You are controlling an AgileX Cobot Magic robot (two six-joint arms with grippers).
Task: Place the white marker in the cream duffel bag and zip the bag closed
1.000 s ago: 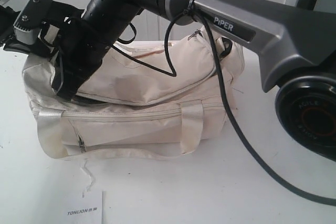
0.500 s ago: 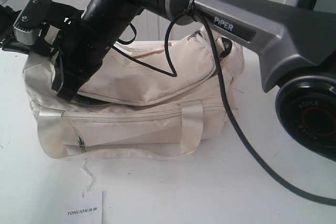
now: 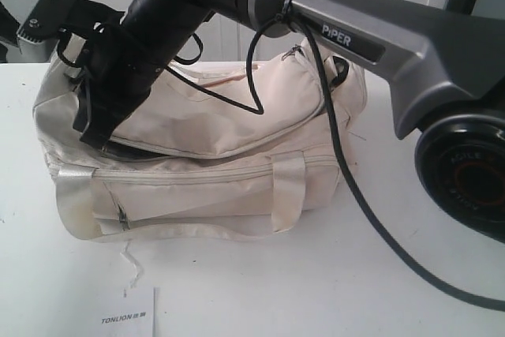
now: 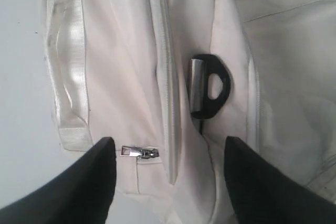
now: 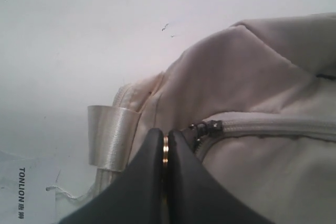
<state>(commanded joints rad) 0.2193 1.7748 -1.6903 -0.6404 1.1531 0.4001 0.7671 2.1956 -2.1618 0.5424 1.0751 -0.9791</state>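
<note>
My right arm slants down across the cream duffel bag, right gripper pinched on the zipper pull; left gripper gapes wide.

You see the cream duffel bag in soft, matt woven cloth, and its webbing handle is satiny with a sheen. The zipper pull is bright metal. The black end ring looks like smooth plastic. The table is smooth and white.
</note>
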